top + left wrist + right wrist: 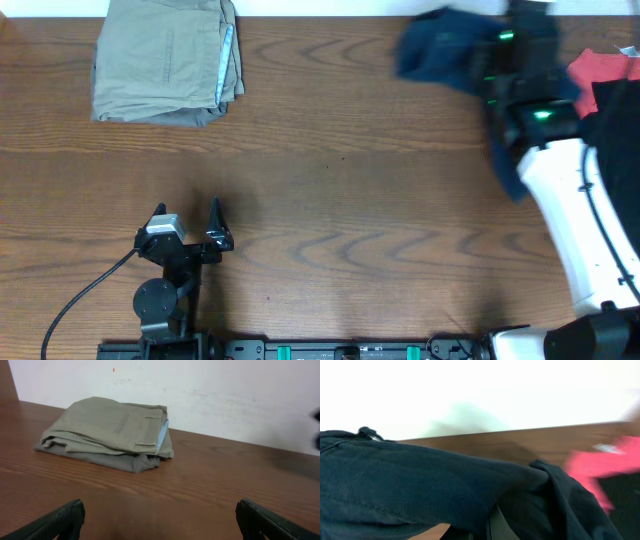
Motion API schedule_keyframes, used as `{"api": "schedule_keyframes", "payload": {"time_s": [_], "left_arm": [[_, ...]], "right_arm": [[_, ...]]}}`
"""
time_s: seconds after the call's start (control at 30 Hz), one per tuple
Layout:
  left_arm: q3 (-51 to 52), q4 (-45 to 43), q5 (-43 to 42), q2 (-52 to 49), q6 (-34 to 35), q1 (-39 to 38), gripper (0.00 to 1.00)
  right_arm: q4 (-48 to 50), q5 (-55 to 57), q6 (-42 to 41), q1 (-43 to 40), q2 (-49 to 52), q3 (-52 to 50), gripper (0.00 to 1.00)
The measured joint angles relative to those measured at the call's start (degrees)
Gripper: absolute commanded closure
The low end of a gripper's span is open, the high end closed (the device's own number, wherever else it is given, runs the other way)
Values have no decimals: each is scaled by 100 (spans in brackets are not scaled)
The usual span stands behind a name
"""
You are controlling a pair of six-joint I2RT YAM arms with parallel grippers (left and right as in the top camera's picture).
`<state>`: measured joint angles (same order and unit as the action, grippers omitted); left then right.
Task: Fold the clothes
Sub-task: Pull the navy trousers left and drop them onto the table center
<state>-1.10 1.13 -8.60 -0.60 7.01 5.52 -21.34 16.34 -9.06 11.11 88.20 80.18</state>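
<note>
— Where are the navy shorts?
— At the far right of the table, bunched and blurred. The right gripper is clenched on a fold of the cloth.
— And the left gripper?
— Spread wide, holding nothing, near the front edge.
— Any label to read?
— Too blurred on the shorts. The khaki garment, folded at far left, shows only a pale blue edge. A red garment and a black garment lie just beside the shorts.

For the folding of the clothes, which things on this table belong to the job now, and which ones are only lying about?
Belongs to the job:
- navy shorts

- folded khaki garment
- red garment
- black garment

Only lying about:
- nothing
</note>
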Motion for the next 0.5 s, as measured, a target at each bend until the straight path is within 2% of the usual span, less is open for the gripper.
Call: {"api": "schedule_keyframes", "payload": {"time_s": [0.27,0.3,0.4,0.43,0.47,0.5], "left_arm": [[0,0,2,0,0,0,2],[0,0,0,0,0,0,2],[0,0,2,0,0,0,2],[0,0,0,0,0,0,2],[0,0,0,0,0,0,2],[0,0,2,0,-2,0,2]], "right_arm": [[219,-719,-699,1773,739,2,98],[269,-809,-752,1945,903,2,95],[540,-977,-920,2450,1443,2,64],[647,-1034,-944,2605,1609,2,38],[732,-1047,-966,2710,1718,2,20],[804,-1049,-940,2830,1834,2,11]]}}
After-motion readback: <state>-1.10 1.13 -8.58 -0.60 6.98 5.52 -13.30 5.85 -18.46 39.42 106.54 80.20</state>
